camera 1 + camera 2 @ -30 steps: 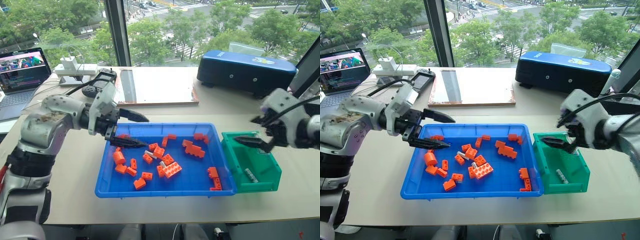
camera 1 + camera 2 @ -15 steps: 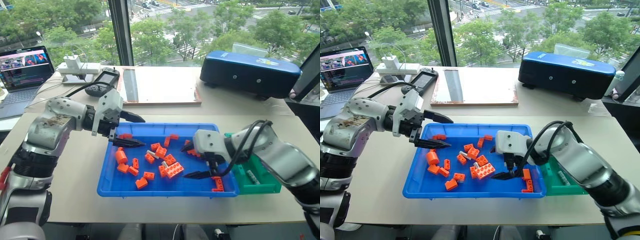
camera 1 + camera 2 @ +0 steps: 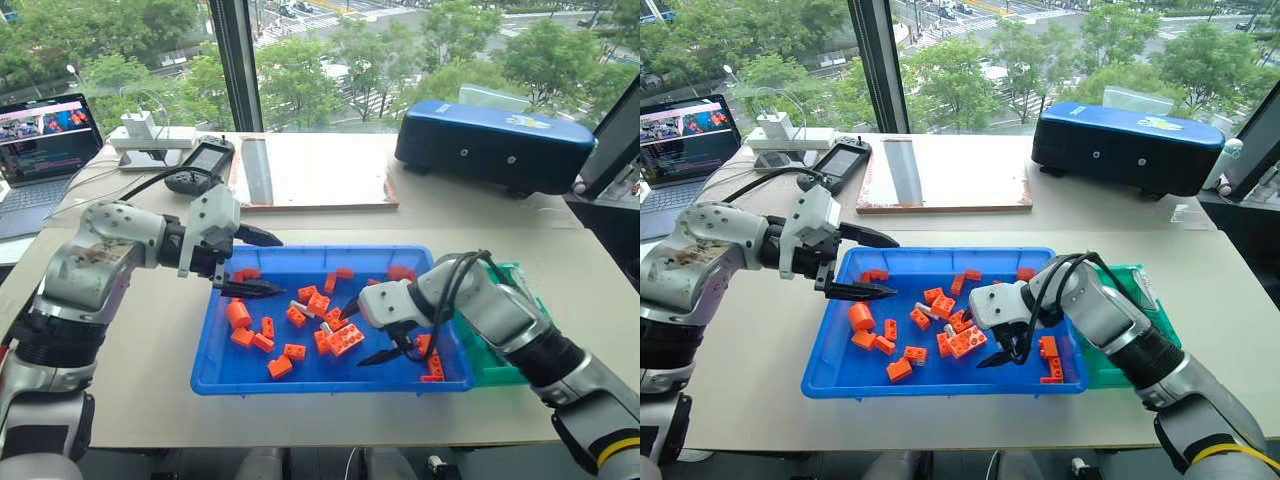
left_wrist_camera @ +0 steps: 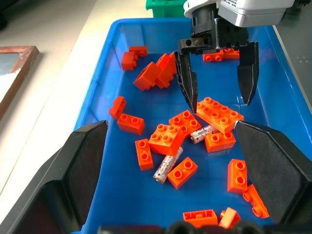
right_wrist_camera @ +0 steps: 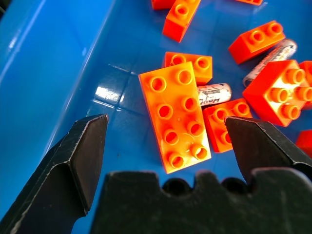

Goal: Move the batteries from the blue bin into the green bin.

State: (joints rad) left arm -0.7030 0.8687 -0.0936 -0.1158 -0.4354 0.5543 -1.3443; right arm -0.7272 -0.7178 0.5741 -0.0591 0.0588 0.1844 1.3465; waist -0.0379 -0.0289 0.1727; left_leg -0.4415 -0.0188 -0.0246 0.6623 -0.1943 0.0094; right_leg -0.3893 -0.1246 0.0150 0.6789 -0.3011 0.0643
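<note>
Right tool (image 3: 368, 334) (fingers spread) hangs over batteries (image 4: 166, 167).

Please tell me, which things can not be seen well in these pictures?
- Green bin: the inside is hidden by the right arm in the head views.
- Battery: partly under the big orange brick, right wrist view.
- Other battery: one end goes under a square brick, left wrist view.
- Laptop: cut by the picture edge.

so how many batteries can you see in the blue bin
2: one battery between small orange bricks, another half under the big orange brick below the open right gripper. More may be hidden.
</note>
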